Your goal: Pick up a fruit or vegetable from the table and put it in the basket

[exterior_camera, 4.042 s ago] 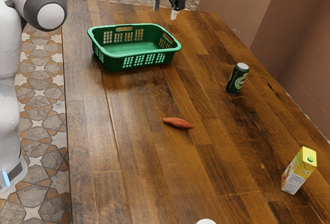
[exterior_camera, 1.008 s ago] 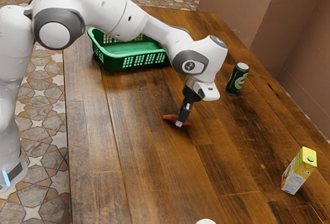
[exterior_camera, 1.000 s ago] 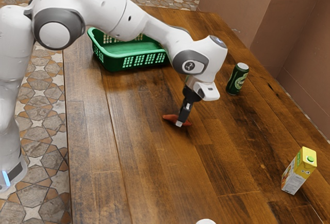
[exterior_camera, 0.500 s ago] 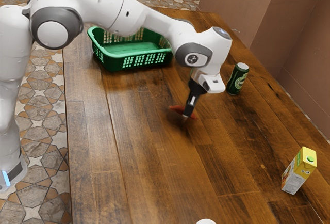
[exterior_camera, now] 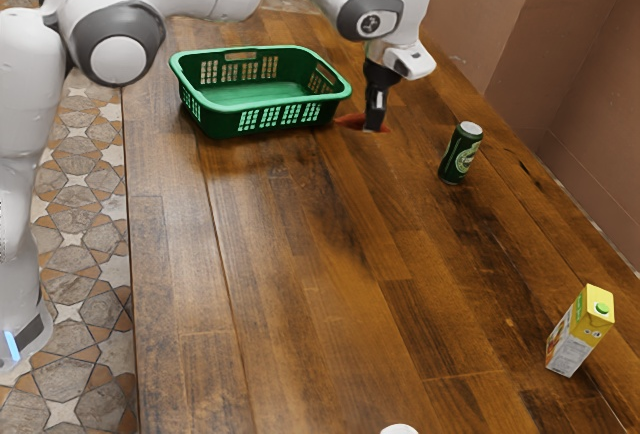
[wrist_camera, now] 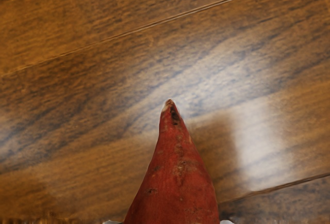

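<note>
wooden table (exterior_camera: 270, 254) beneath — my hand (exterior_camera: 374, 126) clasps sweet potato (wrist_camera: 178, 177) near basket (exterior_camera: 270, 105), outside it. carrying step, i judge: next, clear basket wall, centre above, let go.

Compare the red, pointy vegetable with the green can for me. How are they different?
The vegetable is red and tapers to a point, while the can is dark green with straight, round sides. The vegetable is gripped sideways in the jaws; the can stands upright on the table. Neither is in the basket.
</note>
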